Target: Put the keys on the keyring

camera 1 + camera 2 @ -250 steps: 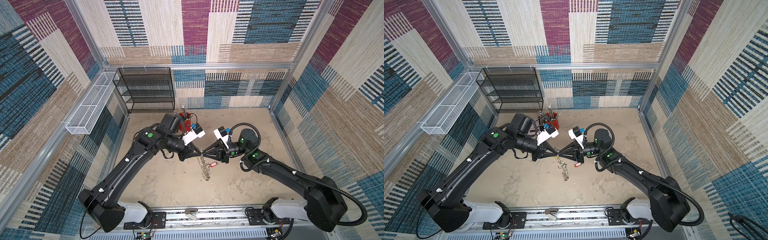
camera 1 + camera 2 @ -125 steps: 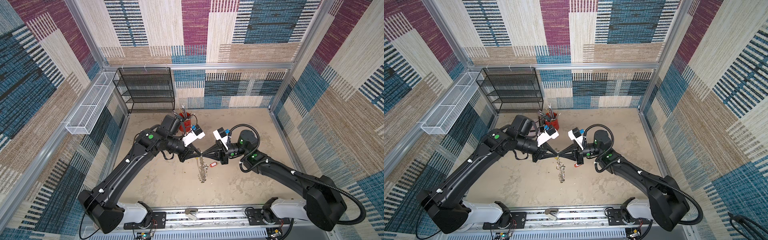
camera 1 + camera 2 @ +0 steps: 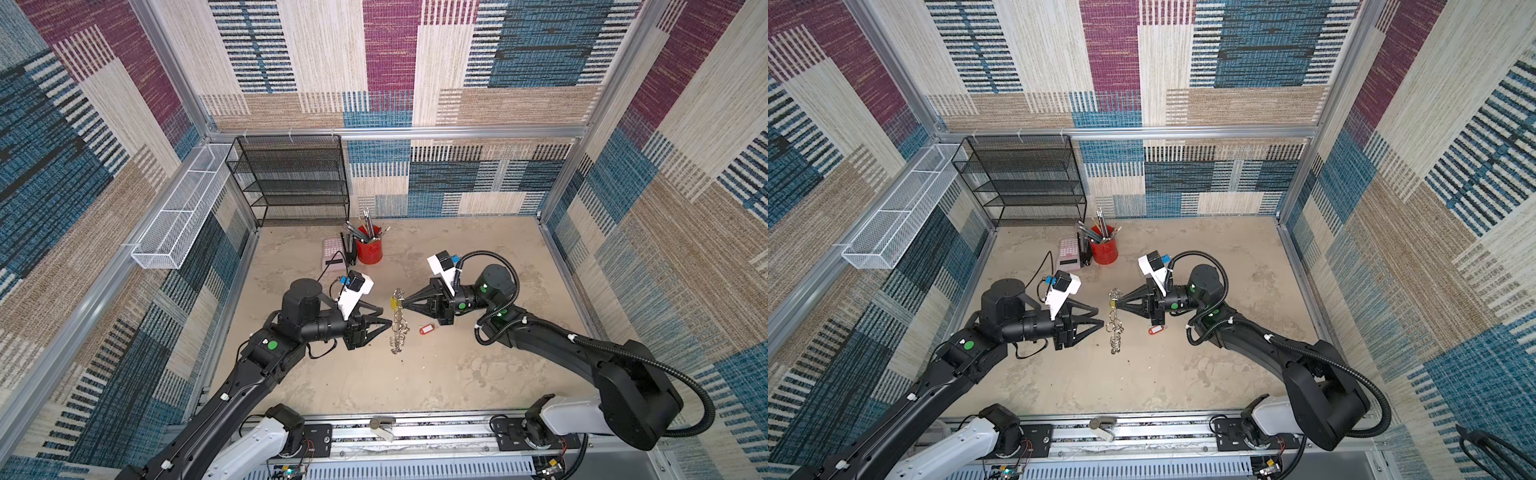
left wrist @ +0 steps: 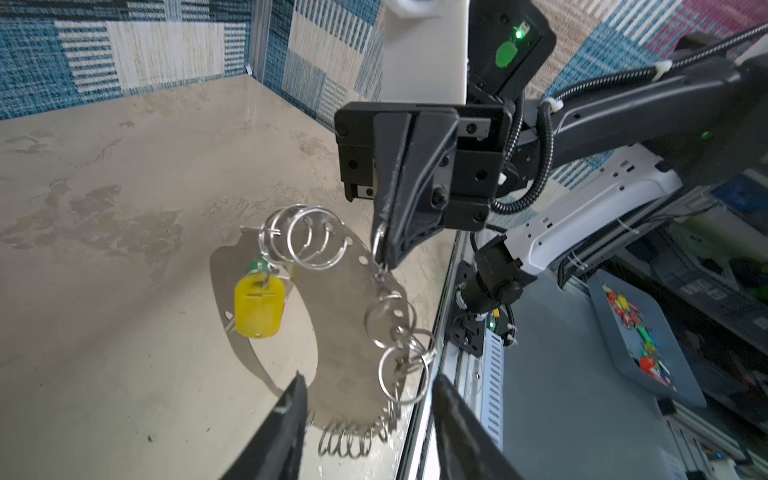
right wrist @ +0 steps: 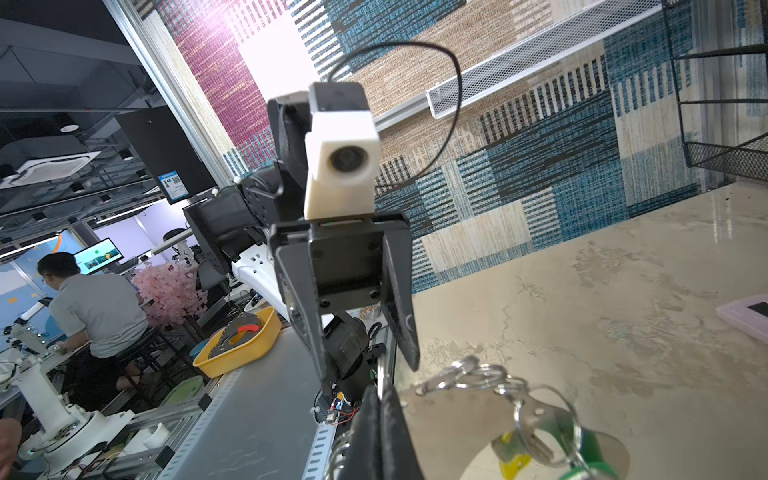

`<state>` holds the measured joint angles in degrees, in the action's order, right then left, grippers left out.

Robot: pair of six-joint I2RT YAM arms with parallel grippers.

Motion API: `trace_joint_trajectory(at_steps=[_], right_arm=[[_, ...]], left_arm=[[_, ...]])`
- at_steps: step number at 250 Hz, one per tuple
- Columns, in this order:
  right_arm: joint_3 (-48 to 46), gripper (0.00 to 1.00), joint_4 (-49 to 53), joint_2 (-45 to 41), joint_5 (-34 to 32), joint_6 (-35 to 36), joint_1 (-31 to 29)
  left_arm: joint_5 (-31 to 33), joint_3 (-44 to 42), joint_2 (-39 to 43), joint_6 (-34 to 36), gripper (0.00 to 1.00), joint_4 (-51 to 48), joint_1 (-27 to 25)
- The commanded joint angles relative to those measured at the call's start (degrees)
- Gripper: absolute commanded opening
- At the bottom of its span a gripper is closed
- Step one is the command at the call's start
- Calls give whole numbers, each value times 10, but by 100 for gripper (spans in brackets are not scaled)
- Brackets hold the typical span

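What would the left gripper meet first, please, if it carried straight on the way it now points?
Most likely the grey curved flat keyring band, edged with silver split rings, which hangs from the shut right gripper just ahead of the open left gripper; depth is hard to judge.

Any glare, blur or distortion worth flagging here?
Right wrist view: blown-out glare on the wall, and the keyring blurs close to the lens. Left wrist view: keyring crisp, left gripper soft at the frame edge. Both top views: even light, frame posts splayed by the wide lens.
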<state>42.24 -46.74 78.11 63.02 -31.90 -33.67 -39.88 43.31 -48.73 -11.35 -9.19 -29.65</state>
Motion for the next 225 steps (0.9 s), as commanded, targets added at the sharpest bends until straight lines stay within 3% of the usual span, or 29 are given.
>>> trace_joint_trajectory(at_steps=[1,37,70,225], right_arm=[[-4,0,-76,3,1,-41,0],[-6,0,-80,1,0,-47,-1],[-6,0,-68,-3,-3,-40,-1],[-2,0,-67,-4,-8,-43,-1]], left_arm=[[14,-47,4,-116,50,231,0],[25,-85,1,-143,50,318,1],[-33,-91,-18,-161,44,370,-1],[-64,-72,-49,-138,25,346,-12]])
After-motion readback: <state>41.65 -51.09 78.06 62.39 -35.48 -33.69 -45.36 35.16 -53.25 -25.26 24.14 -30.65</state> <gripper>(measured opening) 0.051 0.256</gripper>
